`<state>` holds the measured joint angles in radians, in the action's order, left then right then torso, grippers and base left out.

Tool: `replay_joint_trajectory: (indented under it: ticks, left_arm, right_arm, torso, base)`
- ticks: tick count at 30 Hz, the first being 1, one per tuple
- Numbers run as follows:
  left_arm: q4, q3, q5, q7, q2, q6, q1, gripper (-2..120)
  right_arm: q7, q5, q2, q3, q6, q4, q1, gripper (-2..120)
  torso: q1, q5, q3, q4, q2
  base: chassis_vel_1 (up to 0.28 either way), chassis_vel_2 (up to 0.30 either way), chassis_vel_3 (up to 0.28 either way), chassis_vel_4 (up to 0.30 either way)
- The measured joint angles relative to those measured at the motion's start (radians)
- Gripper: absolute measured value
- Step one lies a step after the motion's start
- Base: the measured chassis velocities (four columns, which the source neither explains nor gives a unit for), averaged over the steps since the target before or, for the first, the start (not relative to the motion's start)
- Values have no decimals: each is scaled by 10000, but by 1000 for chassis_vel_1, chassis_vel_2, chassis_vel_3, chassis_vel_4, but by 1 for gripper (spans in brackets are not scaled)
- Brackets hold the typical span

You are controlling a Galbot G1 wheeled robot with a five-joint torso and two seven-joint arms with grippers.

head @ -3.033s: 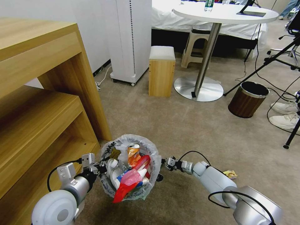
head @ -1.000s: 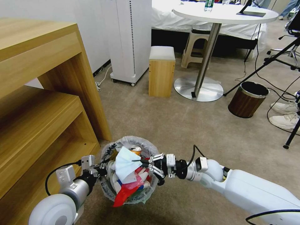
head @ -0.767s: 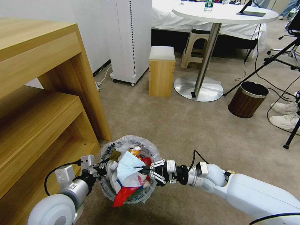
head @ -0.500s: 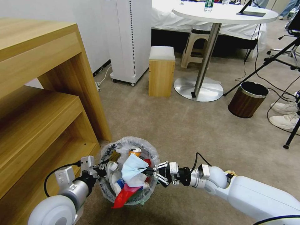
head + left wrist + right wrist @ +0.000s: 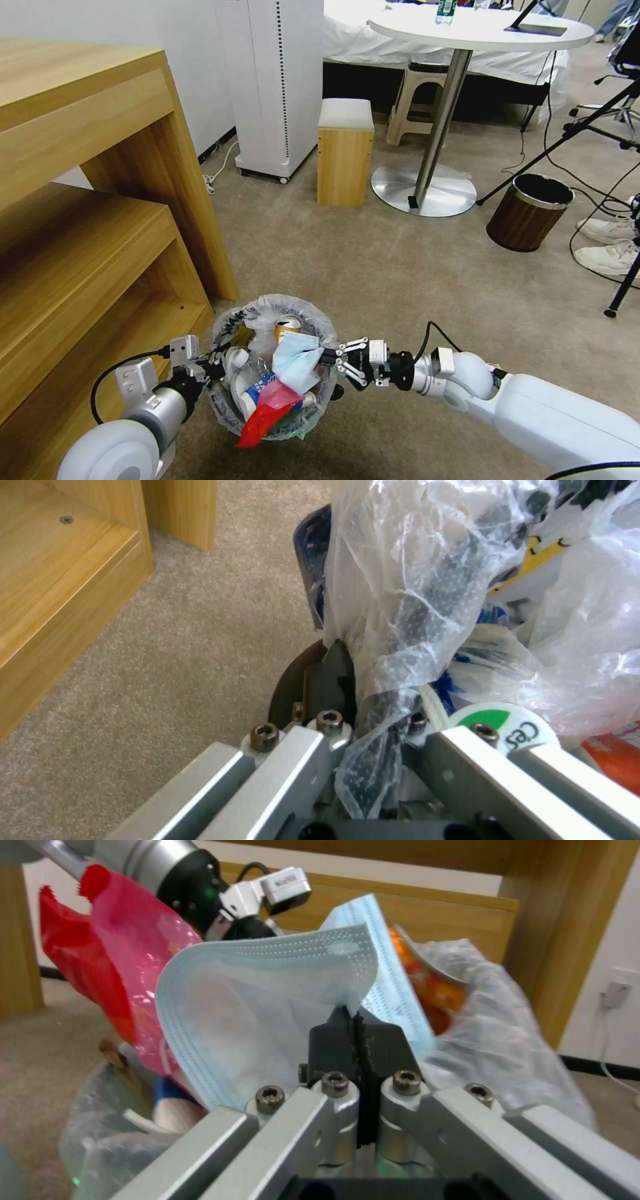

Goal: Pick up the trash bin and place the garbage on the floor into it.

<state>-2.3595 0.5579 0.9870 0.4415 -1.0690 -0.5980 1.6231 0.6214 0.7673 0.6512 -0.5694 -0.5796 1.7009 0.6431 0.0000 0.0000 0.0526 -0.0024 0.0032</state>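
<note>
The trash bin (image 5: 230, 320), lined with a crinkly clear bag, hangs just above the beige floor (image 5: 400, 280). My left gripper (image 5: 212, 363) is shut on its rim; in the left wrist view the left gripper (image 5: 360, 690) pinches rim and bag (image 5: 427, 580) together. Garbage fills the bin: an orange can (image 5: 288, 328), a red wrapper (image 5: 261, 415), white and blue cups. My right gripper (image 5: 328, 361) at the bin's right rim is shut on the edge of a light blue face mask (image 5: 297, 360). The mask (image 5: 267, 1010) drapes over the heap from the right gripper (image 5: 355, 1012).
A wooden shelf unit (image 5: 100, 233) stands close on the left. Ahead are a wooden stool (image 5: 345, 152), a round table's steel base (image 5: 423, 190) and a white appliance (image 5: 277, 87). A brown metal-rimmed bin (image 5: 529, 212), tripod legs and a person's white shoes (image 5: 610, 243) lie at the right.
My right gripper brought a blue mask over the bin, then drew back right to the rim; the mask has sunk onto the heap. The left gripper kept its hold.
</note>
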Motion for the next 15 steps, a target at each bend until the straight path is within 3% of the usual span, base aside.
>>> replay_joint_trajectory:
  ticks: [8,12,15]
  left_arm:
    - [-31,-50,-83,-2,-40,1,71,0]
    - [-72,-7,-89,-3,-30,3,107,0]
    - [-42,142,76,36,85,5,89,0]
  right_arm:
    - [-45,-201,-52,271,26,170,269,0]
    - [-84,-242,-83,319,76,283,333,14]
    - [-132,-287,-168,411,120,499,401,30]
  torso:
    - [0,0,0,0,0]
    - [0,0,0,1,0]
    - [0,0,0,1,0]
  base:
    - [0,0,0,0]
    - [0,0,0,0]
    - [0,0,0,0]
